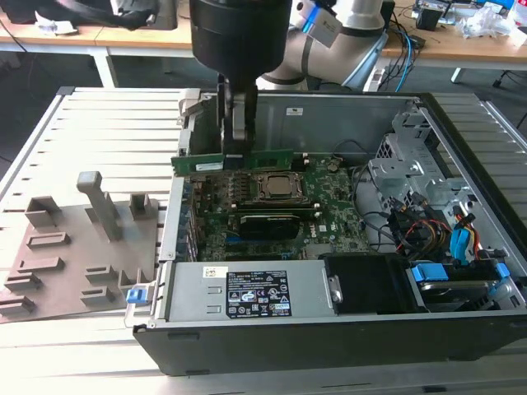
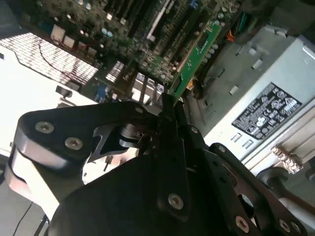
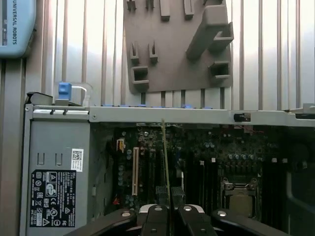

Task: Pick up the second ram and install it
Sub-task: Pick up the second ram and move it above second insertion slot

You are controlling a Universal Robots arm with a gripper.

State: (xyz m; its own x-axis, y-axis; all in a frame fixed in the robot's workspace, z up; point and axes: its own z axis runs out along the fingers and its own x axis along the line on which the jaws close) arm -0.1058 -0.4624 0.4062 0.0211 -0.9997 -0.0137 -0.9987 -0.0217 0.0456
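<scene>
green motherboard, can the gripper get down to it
Likely yes: the black case is open on top, and the gripper, jaws shut on the thin green ram stick, hangs above the green motherboard.

One open computer case (image 1: pixel 329 341) lies on one slatted metal worktop (image 1: pixel 107 132). Inside the case are one green motherboard (image 1: pixel 338 218), one CPU socket (image 1: pixel 274 188) and one power supply (image 1: pixel 247 292). Beside the case lies one grey holder tray (image 1: pixel 74 247). One robot arm (image 1: pixel 329 33) carries one end effector (image 1: pixel 236 152), which clamps one ram stick (image 1: pixel 272 155).
</scene>
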